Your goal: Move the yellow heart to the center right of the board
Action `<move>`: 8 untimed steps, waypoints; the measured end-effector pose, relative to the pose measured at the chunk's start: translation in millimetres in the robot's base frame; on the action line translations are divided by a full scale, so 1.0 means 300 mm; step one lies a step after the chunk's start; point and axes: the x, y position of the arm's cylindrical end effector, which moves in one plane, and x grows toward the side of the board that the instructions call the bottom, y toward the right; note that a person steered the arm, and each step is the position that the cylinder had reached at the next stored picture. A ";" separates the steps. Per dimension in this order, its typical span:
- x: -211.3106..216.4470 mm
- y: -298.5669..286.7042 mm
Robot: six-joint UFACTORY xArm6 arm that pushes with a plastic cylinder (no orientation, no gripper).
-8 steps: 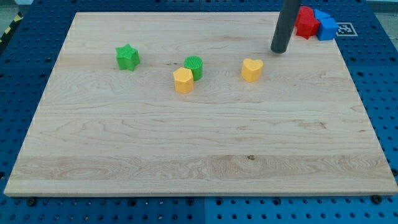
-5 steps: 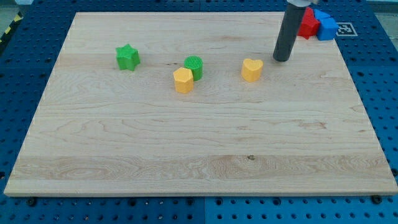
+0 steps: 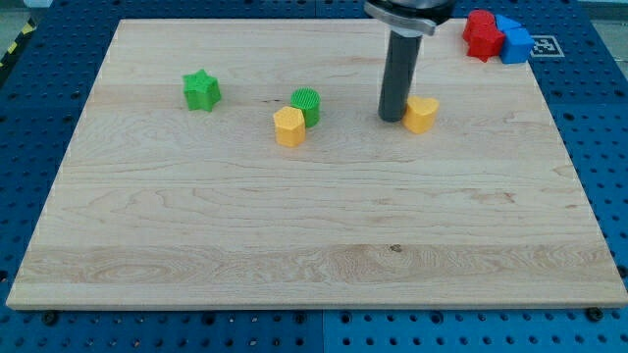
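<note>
The yellow heart (image 3: 423, 114) lies on the wooden board (image 3: 314, 235), right of centre in the upper part. My tip (image 3: 392, 118) stands directly at the heart's left side, touching or nearly touching it. The dark rod rises from there to the view's top.
A yellow hexagon block (image 3: 289, 126) and a green round block (image 3: 307, 105) sit together left of my tip. A green star (image 3: 201, 90) lies at the upper left. A red block (image 3: 481, 34) and a blue block (image 3: 512, 40) sit at the upper right corner.
My tip has moved from the heart's upper right around to its left side. The yellow heart has shifted a little to the right.
</note>
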 end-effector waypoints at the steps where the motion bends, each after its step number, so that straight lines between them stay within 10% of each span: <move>1: 0.002 0.181; 8: 0.056 0.300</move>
